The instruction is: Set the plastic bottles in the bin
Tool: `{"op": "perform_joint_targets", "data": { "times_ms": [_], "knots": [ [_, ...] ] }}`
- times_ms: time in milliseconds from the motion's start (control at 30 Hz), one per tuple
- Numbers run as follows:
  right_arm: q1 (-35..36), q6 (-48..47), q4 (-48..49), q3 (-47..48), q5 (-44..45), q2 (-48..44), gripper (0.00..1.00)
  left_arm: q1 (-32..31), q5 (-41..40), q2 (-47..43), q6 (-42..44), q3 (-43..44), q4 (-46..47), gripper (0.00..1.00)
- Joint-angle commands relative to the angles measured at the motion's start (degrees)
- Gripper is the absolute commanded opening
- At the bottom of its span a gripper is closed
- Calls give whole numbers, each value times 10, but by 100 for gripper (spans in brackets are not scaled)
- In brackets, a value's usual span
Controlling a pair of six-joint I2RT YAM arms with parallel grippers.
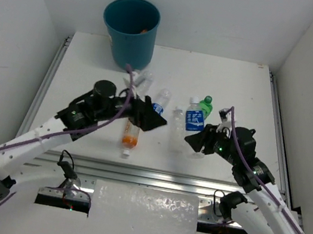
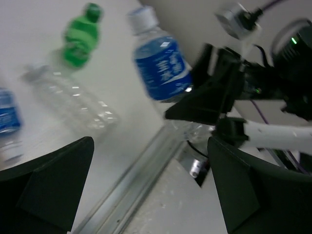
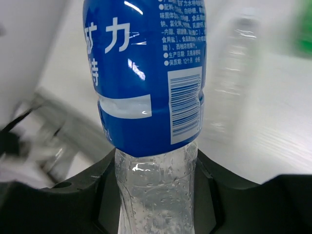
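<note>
The right hand (image 1: 199, 144) grips the blue-labelled bottle (image 3: 146, 73) low on its thin clear body, well apart from the bin (image 1: 126, 45), so it could crumple, pivot or slip out when carried, while the left hand (image 1: 154, 121) hangs open.

The bin (image 1: 130, 27) stands at the top middle of the frame, at the back of the tabletop (image 1: 240, 89). The plastic bottles (image 1: 176, 129) lie mid-frame, below it. The lowest bottle (image 1: 130, 135) lies lower left of the left hand (image 1: 155, 118). On the right, the right hand (image 1: 198, 146) is around the labelled bottle (image 1: 195, 120).
</note>
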Motion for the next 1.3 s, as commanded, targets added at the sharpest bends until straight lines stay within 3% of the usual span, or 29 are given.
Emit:
{"op": "perform_joint_targets", "data": {
  "times_ms": [0, 67, 167, 433, 500, 533, 633, 667, 700, 733, 767, 833, 867, 967, 1100, 1267],
  "knots": [
    [1, -128, 69, 57, -318, 12, 20, -102, 52, 47, -17, 35, 127, 100],
    [3, -104, 122, 53, -358, -3, 20, -154, 40, 75, -13, 52, 163, 100],
    [2, -95, 154, 59, -417, -17, 20, -183, 6, 104, -1, 75, 152, 100],
    [2, -103, 173, 59, -494, -17, 21, -188, -13, 126, -4, 89, 164, 100],
    [3, -102, 181, 58, -516, -15, 21, -188, -2, 127, -4, 91, 180, 95],
    [3, -101, 183, 57, -513, -15, 22, -188, 5, 130, -3, 92, 186, 89],
    [3, -103, 179, 59, -486, -17, 39, -188, 10, 130, -5, 101, 193, 11],
    [2, -104, 173, 60, -450, -24, 68, -188, 0, 129, -4, 106, 188, 0],
    [2, -111, 147, 64, -425, -27, 87, -188, -45, 124, -1, 111, 164, 0],
    [3, -114, 132, 70, -377, -31, 99, -187, -89, 120, 1, 130, 143, 0],
    [3, -119, 118, 73, -346, -41, 99, -185, -188, 117, 5, 143, 115, 0],
    [2, -144, 60, 82, -280, -48, 99, -152, -276, 112, 7, 191, 59, 0],
    [3, -147, 21, 86, -205, -50, 99, -132, -338, 117, 5, 216, 41, 0],
    [2, -152, -47, 101, -92, -46, 99, -37, -446, 146, 6, 314, -22, 0],
    [2, -153, -87, 111, -63, -51, 99, 66, -606, 233, 81, 444, -7, 0],
    [2, -153, -119, 110, -70, -64, 99, 193, -534, 400, 141, 540, 122, 6]
  ]
}}
